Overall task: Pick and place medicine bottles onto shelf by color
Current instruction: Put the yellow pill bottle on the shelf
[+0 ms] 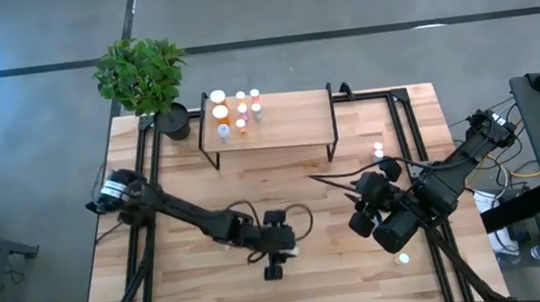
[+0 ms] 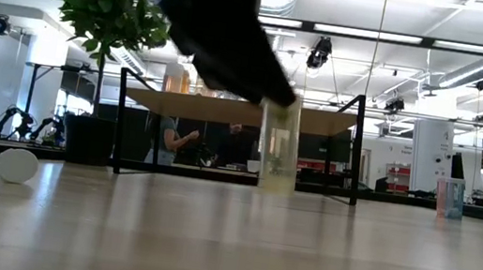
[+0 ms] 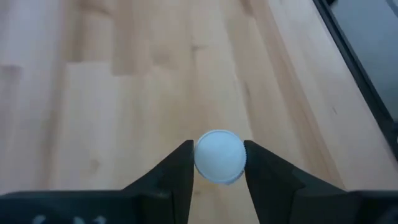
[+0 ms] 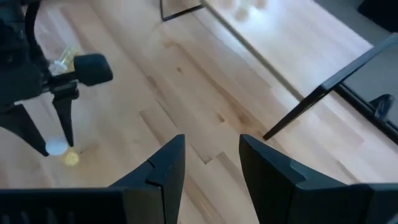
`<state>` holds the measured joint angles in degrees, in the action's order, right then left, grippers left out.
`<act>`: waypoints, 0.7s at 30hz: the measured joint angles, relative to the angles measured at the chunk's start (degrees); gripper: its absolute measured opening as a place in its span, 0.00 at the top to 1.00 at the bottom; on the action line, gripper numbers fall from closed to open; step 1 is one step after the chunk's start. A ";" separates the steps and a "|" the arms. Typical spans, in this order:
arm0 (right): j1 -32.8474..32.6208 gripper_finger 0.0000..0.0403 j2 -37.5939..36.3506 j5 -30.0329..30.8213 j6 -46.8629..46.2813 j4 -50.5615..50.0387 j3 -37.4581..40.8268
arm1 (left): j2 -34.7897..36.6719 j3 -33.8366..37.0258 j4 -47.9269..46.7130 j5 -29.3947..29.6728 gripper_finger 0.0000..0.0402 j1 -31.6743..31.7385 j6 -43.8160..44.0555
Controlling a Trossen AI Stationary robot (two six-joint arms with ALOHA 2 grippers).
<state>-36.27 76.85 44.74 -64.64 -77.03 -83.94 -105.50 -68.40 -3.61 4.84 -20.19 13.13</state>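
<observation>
1. Yellow translucent medicine bottle (image 2: 278, 150), round white cap (image 3: 219, 155): upright in the left gripper, lifted off the light butcher-block counter (image 1: 204, 289), front centre, well apart from the shelf.
2. Left gripper (image 3: 219, 167): jaws flank the cap, pinching it.
3. Right gripper (image 4: 210, 163): jaws spread, empty, over the counter's right side.
4. Low wooden shelf (image 1: 287, 119): sorted bottles clustered at its left end.
5. Handling: close squarely on the cap, then lift straight up.
</observation>
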 joint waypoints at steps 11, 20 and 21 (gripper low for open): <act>0.02 0.64 -1.33 4.20 -7.42 -5.57 0.00 | 17.35 -0.62 -17.67 2.29 0.72 16.30 -2.96; 1.55 0.64 -2.48 6.86 -7.90 -5.44 0.00 | 21.44 -7.26 -26.38 0.24 0.72 33.80 -10.77; 1.76 0.64 -2.62 7.26 -8.14 -5.53 0.00 | 20.96 -8.19 -27.42 0.17 0.72 34.96 -12.38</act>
<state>-34.51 74.22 51.99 -72.79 -82.56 -83.94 -84.54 -76.59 -31.03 5.01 14.77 0.75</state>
